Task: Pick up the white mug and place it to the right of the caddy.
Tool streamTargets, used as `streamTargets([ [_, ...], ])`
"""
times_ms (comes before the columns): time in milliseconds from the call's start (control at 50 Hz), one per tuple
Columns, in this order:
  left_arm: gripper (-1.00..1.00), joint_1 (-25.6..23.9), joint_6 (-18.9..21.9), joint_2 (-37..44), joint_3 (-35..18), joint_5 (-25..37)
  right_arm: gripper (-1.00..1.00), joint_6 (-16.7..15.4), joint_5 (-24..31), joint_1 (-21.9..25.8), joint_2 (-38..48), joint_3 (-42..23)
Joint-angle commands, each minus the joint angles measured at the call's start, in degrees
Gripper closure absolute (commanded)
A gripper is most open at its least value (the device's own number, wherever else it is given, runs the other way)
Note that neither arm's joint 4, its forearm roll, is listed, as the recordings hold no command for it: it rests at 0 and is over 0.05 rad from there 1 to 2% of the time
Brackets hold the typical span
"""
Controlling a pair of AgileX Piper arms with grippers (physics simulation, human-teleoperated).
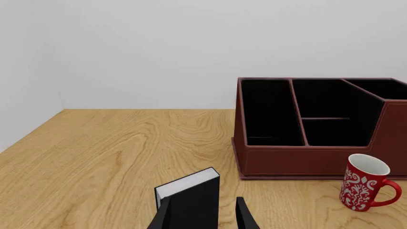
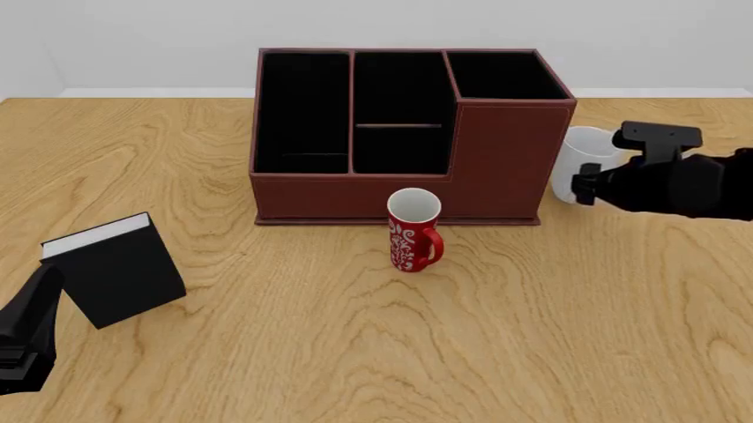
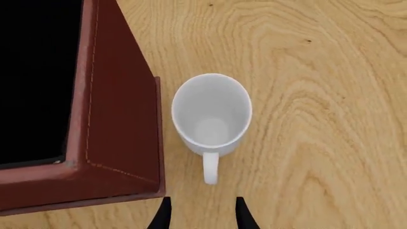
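The white mug (image 3: 212,114) stands upright on the table just right of the caddy (image 3: 117,119), with its handle (image 3: 210,168) pointing toward my right gripper. My right gripper (image 3: 203,217) is open and empty, beside the mug and just short of its handle, and does not touch it. In the front view the mug (image 2: 579,159) is partly hidden behind my right gripper (image 2: 592,182), beside the caddy's (image 2: 400,189) right wall. My left gripper (image 1: 205,218) is open and empty near the table's front left corner.
A red mug with white swirls (image 2: 413,231) stands in front of the caddy's middle. A black book with white pages (image 2: 118,269) stands upright just ahead of my left gripper. Bare wooden table (image 2: 471,352) fills the foreground.
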Motion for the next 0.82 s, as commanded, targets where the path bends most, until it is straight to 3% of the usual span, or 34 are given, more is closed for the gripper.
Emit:
streamTargets([
  [20,-1.0,0.0,0.0,0.0,0.0,0.0,-1.0,-0.05,0.15,-0.06,-1.75,0.97],
  [820,-1.0,0.0,0.0,0.0,0.0,0.0,-1.0,0.1,1.22,0.83,-9.63,4.74],
])
